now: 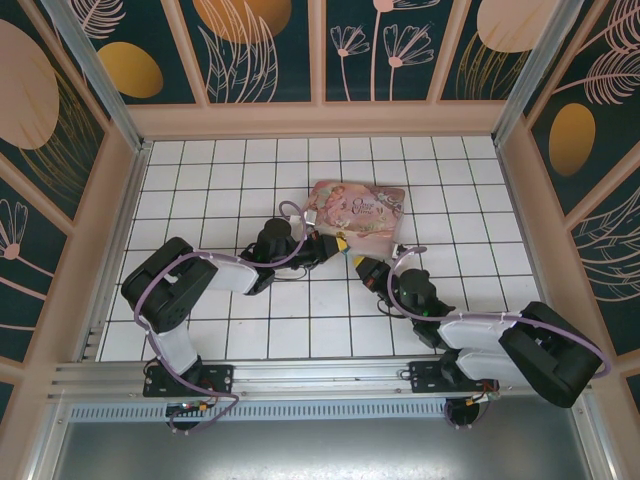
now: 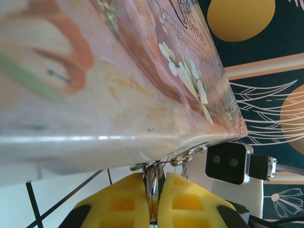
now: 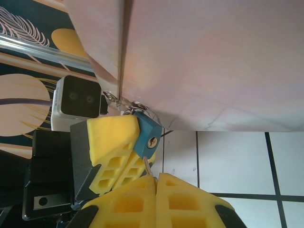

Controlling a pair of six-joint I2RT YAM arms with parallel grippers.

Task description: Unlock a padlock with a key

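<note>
Yellow fingertips of the right gripper (image 3: 155, 184) sit lowest in the right wrist view, pressed together on the key (image 3: 148, 167). Its slim blade sticks out beyond them toward the far side. Just beyond the blade tip hangs the padlock (image 3: 147, 134), its blue body at the near edge of the pink printed tin box (image 1: 372, 205) and its keyhole face turned back toward the right gripper.

In the left wrist view the left gripper (image 2: 153, 192) is closed too. A silvery loop that I take to be the shackle (image 2: 151, 181) runs down between its fingers, so it seems to be steadying the lock against the tin.

From above, the two grippers meet nose to nose at the tin's near edge over the white tiled floor (image 1: 300, 335). The lock is just far and left of the right gripper.

Key and keyhole are the relation that counts. The blade's long axis points roughly at the lock, but the tip looks to rest at the body's lower edge, a little short of the slot and to its left. By my reading the key is not yet inserted. The right arm must line the tip up before pushing in.
</note>
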